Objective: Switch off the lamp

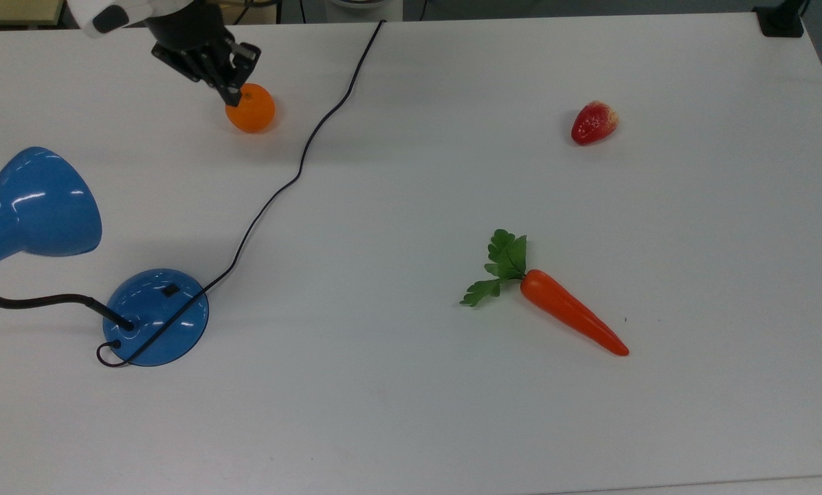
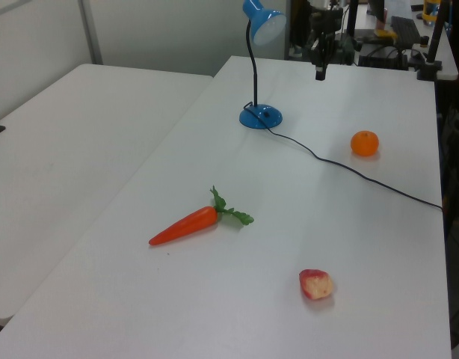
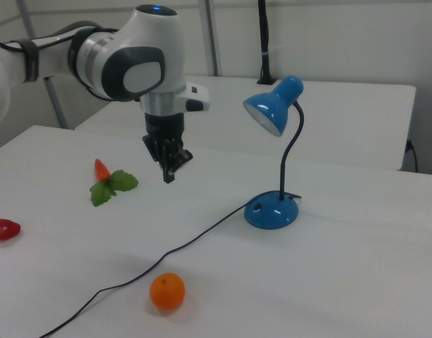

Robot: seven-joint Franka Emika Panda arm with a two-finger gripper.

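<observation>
The lamp (image 1: 155, 316) is standing near one end of the bench (image 1: 411, 412), its blue base sitting flat and its shade (image 3: 267, 113) arching above on the black neck. A small black switch (image 1: 170, 290) is showing on the dome of the base, with the cord (image 1: 273, 196) trailing across it toward the far edge. The pincer (image 3: 168, 171) is hanging in the air, closed and empty, well apart from the base and above the bench near an orange (image 3: 167, 291). To do the step well, the closed tip probably needs to be coming straight down on the switch, pressing lightly and avoiding snagging the cord or the neck.
</observation>
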